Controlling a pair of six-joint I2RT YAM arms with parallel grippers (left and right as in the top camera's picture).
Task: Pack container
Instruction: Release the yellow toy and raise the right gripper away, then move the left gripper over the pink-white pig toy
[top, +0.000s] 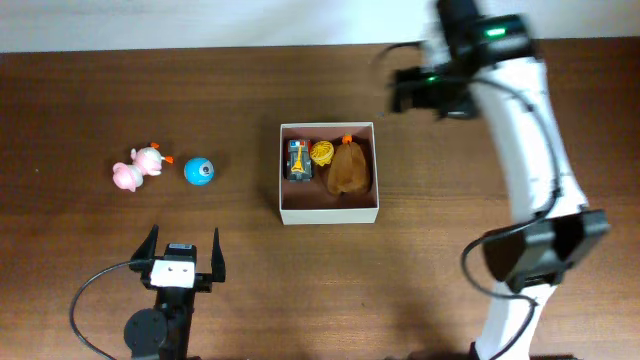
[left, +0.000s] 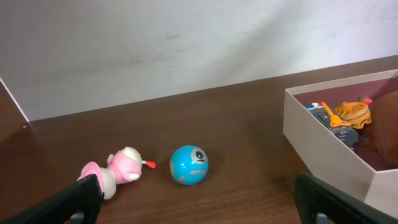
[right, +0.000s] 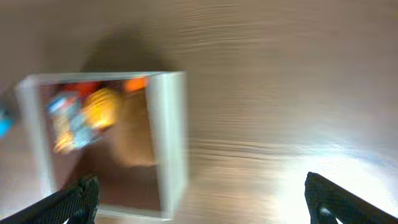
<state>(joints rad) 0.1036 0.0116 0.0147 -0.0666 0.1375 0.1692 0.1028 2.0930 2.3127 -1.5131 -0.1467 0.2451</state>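
Observation:
The container (top: 329, 215) is a square cream-walled box with a reddish-brown inside at the table's middle. It holds a brown plush toy (top: 348, 170), a yellow toy (top: 322, 152) and a small toy car (top: 298, 160). The container also shows in the left wrist view (left: 323, 149) and, blurred, in the right wrist view (right: 169, 137). A blue ball (top: 199, 171) and a pink pig toy (top: 135, 169) lie to its left, seen in the left wrist view as the ball (left: 189, 165) and the pig (left: 115, 172). My left gripper (top: 182, 254) is open and empty near the front edge. My right gripper (top: 405, 92) is open and empty, raised beyond the container's far right corner.
The wooden table (top: 90, 110) runs to a pale wall at the back. The right arm's white link (top: 530, 150) crosses the table's right side.

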